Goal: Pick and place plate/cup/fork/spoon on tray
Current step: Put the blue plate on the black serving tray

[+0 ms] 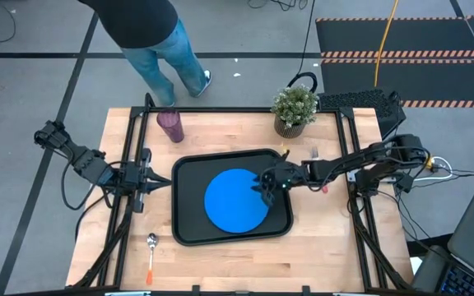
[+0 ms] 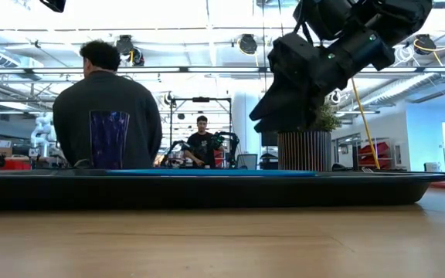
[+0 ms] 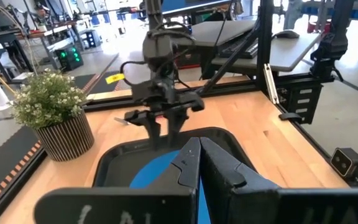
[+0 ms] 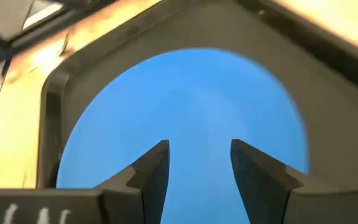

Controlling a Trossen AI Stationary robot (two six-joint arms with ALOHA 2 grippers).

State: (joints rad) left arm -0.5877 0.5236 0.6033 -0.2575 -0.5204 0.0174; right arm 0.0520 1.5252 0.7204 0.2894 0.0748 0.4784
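Note:
The blue plate [image 1: 235,200] lies flat in the black tray [image 1: 189,168] at the table's middle. My right gripper [image 1: 263,187] hovers open over the plate's right edge. In the right wrist view its fingers [image 4: 151,171] stand apart above the plate [image 4: 185,93]. In the low view the gripper [image 2: 267,122] hangs clear above the tray [image 2: 207,189]. My left gripper [image 1: 153,178] waits shut just left of the tray. The purple cup [image 1: 170,125] stands upright at the far left. The orange-handled spoon [image 1: 151,255] lies near the front left edge. A reddish bit [image 1: 323,187] under the right arm may be the fork.
A potted plant [image 1: 295,108] stands at the table's far edge, right of middle. A person [image 1: 151,41] stands just beyond the far edge, behind the cup. Bare wood shows in front of the tray and to its right.

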